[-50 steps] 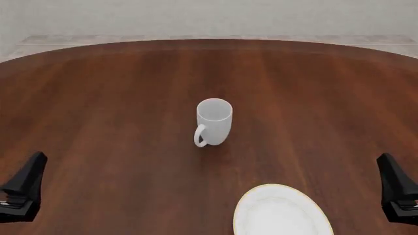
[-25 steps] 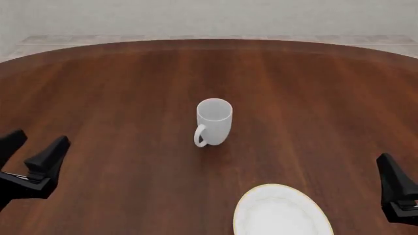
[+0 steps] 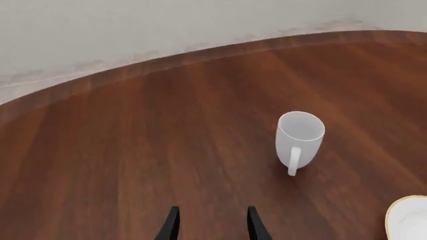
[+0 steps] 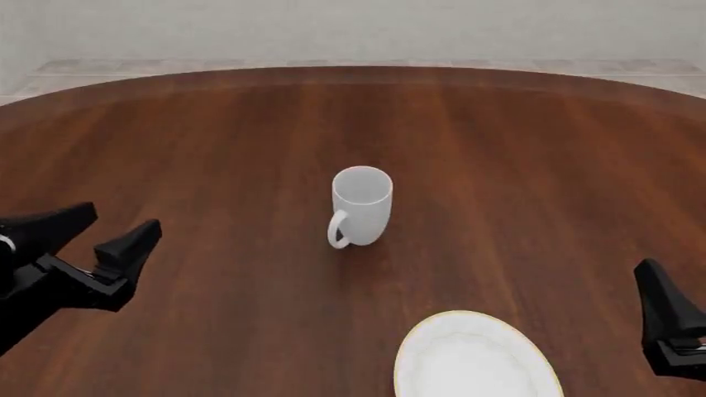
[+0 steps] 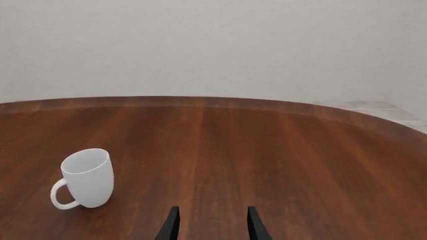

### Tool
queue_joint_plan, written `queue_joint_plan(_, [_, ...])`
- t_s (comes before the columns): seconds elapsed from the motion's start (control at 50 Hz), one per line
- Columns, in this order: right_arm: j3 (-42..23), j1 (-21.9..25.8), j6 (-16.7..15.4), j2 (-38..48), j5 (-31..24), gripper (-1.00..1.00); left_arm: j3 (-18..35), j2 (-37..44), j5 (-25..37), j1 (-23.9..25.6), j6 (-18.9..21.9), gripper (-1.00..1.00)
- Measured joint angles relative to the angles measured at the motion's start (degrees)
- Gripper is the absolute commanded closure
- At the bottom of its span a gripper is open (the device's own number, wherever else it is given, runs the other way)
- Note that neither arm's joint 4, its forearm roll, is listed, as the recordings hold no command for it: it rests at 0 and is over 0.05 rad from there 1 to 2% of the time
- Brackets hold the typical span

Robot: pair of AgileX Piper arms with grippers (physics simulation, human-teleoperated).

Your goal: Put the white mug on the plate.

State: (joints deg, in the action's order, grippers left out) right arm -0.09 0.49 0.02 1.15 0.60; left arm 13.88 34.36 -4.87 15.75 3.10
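The white mug [image 4: 362, 207] stands upright at the table's middle, its handle toward the near left. It also shows in the left wrist view [image 3: 300, 137] and the right wrist view [image 5: 87, 180]. The plate [image 4: 474, 364] lies near the front edge, right of centre, partly cut off; its edge shows in the left wrist view [image 3: 410, 217]. My left gripper [image 4: 119, 218] is open and empty, well left of the mug and pointing toward it. My right gripper [image 4: 653, 279] is at the far right, open and empty, its fingers apart in the right wrist view [image 5: 213, 210].
The round dark wooden table [image 4: 221, 132] fills the view, its far edge curving before a pale wall [image 4: 353, 29]. Nothing else stands on it.
My left gripper has moved forward and to the right, toward the mug, and both its fingers now show. The right gripper, mug and plate have stayed put.
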Motion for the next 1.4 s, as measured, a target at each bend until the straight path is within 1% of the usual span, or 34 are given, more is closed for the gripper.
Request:
queue_joint_plan(0.28, [0.0, 0.0, 0.0, -0.1, -0.1, -1.0, 1.7, 4.6, -0.3, 2.5, 1.4, -1.0])
queue_joint_plan(1.4, [-0.3, 0.0, 0.2, -0.6, -0.7, -1.0, 9.2, 25.6, -3.9, 13.1, 0.2, -1.0])
